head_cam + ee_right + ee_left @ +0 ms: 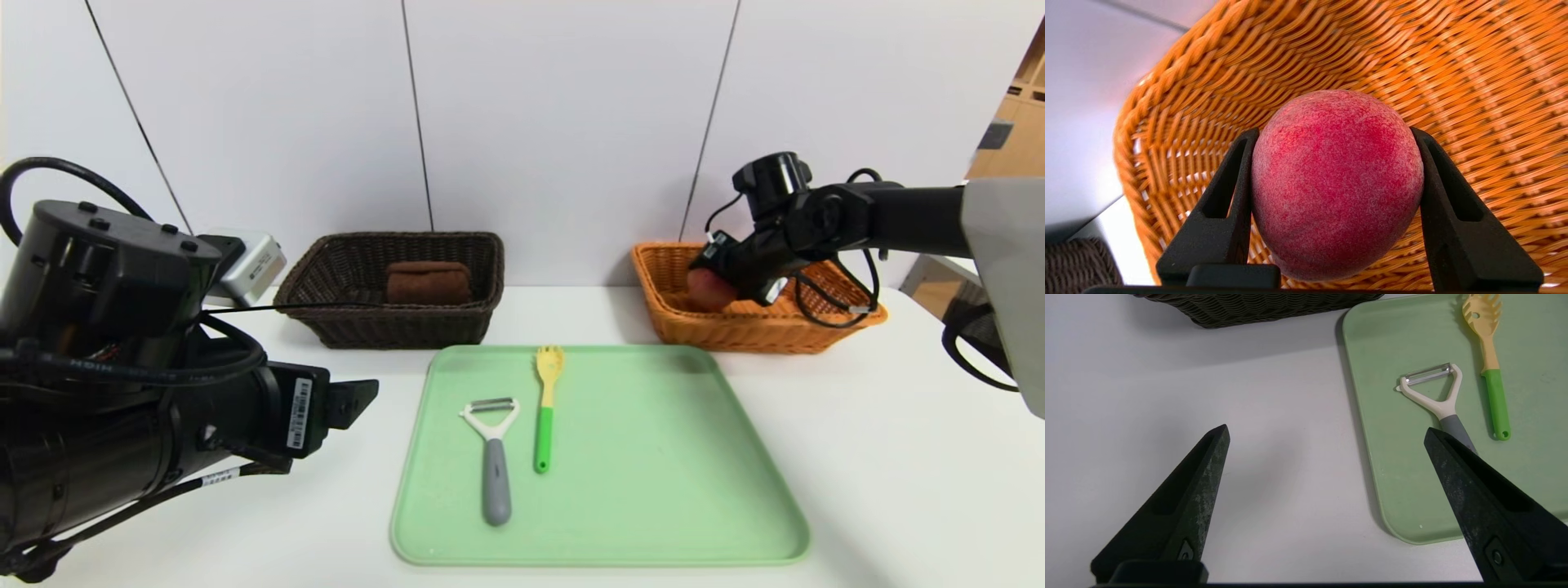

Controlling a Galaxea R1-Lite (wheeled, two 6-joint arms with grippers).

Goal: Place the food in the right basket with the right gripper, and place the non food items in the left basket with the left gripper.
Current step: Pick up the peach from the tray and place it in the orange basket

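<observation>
My right hand [1333, 204] grips the peach [1337, 183] between both fingers, inside the orange basket [702, 335], above its floor. My left hand [1327, 437] is spread wide, holding nothing, over the table [1167, 396] beside the tray [653, 490]. Peeler [494, 457] and fork [544, 408] lie on the tray; towel [429, 282] sits in the dark basket [392, 327].

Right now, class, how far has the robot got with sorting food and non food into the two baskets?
Done: the brown towel lies in the dark basket. In hand: the right gripper holds the peach inside the orange basket, unreleased. Left: the peeler and fork lie on the green tray; the left gripper waits open.
</observation>
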